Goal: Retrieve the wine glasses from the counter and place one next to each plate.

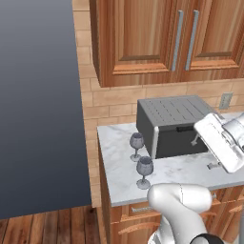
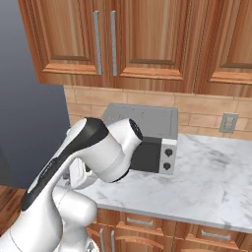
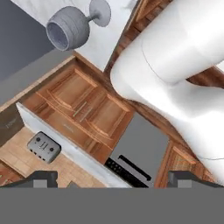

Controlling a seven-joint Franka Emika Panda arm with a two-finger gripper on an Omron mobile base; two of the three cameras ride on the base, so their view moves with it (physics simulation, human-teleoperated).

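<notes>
Two bluish-grey wine glasses stand upright on the marble counter near its left end: the far glass sits beside the grey oven's corner and the near glass is closer to the front edge. My gripper hovers above the counter, well to the right of both glasses. In the hand view, one wine glass appears at the top left, far from my gripper. Its fingertips stand wide apart and open with nothing between them. The plates are out of view.
A grey toaster oven sits at the back of the counter, behind the glasses. Wooden wall cabinets hang above it. A tall dark grey panel borders the counter's left end. My own arm blocks the counter's left part in the right base view.
</notes>
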